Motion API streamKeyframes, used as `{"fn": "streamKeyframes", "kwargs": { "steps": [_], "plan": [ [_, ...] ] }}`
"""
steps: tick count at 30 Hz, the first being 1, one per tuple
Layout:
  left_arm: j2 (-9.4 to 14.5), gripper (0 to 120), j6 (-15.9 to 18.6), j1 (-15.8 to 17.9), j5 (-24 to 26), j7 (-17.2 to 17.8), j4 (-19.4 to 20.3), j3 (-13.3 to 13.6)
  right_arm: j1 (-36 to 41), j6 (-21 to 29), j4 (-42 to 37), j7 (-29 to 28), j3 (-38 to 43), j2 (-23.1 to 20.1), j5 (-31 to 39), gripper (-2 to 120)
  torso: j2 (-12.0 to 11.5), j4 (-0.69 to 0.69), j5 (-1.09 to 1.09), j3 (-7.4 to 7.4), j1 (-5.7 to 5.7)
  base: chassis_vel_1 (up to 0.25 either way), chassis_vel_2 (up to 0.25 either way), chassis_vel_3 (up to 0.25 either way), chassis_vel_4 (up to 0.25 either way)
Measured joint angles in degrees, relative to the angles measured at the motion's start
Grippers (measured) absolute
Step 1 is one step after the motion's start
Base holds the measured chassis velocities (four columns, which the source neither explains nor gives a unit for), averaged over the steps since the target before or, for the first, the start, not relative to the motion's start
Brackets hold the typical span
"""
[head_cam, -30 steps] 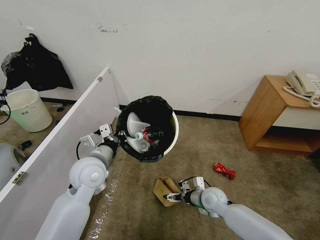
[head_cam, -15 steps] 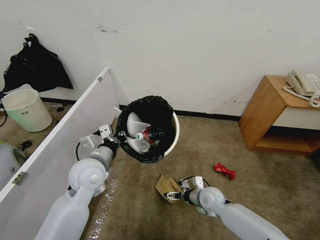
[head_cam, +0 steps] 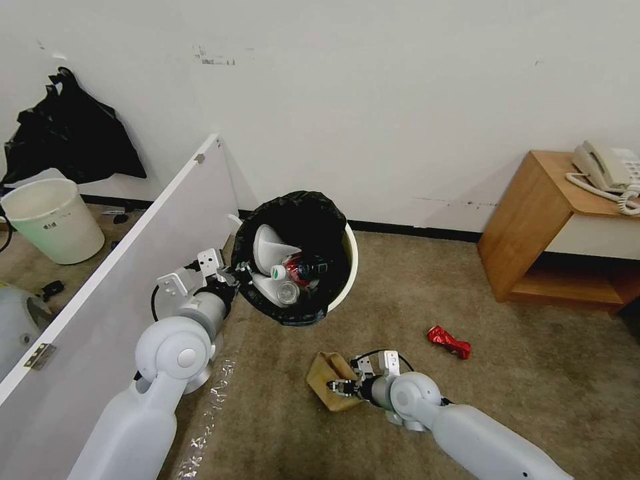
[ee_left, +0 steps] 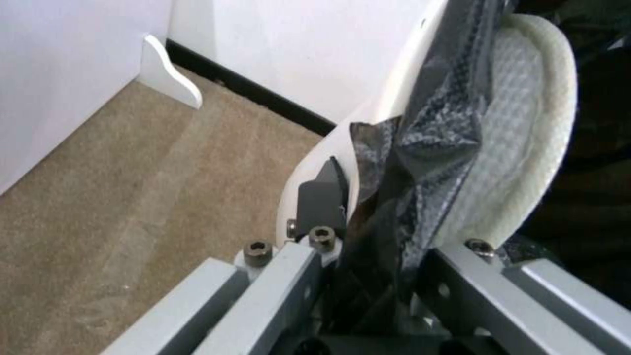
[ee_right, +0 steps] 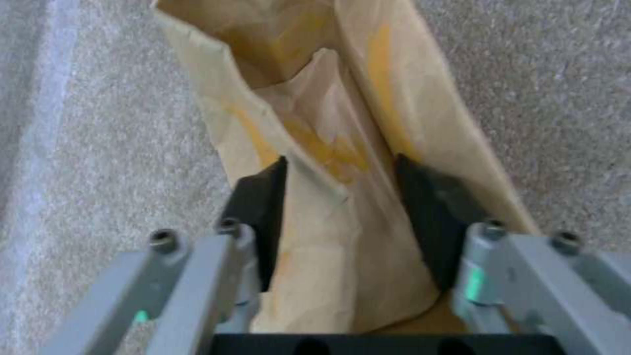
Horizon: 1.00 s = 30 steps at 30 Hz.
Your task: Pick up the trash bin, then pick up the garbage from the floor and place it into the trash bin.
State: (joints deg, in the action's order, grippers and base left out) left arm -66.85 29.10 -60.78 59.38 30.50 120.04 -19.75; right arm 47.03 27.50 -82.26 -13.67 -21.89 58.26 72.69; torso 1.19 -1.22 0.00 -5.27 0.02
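The trash bin, white with a black liner, hangs tilted above the carpet. My left gripper is shut on its rim, pinching plastic and liner. Inside lie a white slipper, clear bottles and a red-labelled item. On the floor lies garbage: a tan paper bag and a crushed red wrapper. My right gripper is low over the paper bag, open, with its black pads on either side of a raised fold.
A white board panel leans along the left. Behind it stand a pale bin and a hanging black bag. A wooden side table with a telephone stands at the right wall.
My right gripper has slid left and further onto the tan paper bag. The left arm and the bin have stayed put.
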Motion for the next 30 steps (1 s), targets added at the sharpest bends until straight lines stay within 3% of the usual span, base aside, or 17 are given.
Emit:
{"fn": "streamKeyframes", "kwargs": {
  "steps": [11,30],
  "plan": [
    [-0.7,1,0.0,0.0,-0.4,0.0,-0.5,0.5,1.0,-0.2,0.9,-0.1,1.0,-0.2,0.4,0,0.0,0.00,0.00,0.00,0.00,0.000,0.000,0.000,0.000],
    [-1.8,1,0.5,-0.3,-1.4,0.2,-1.0,0.9,1.8,-1.3,3.4,0.8,2.9,0.9,0.3,0,0.0,0.00,0.01,0.00,0.00,0.000,0.000,0.000,0.000]
  ]
}}
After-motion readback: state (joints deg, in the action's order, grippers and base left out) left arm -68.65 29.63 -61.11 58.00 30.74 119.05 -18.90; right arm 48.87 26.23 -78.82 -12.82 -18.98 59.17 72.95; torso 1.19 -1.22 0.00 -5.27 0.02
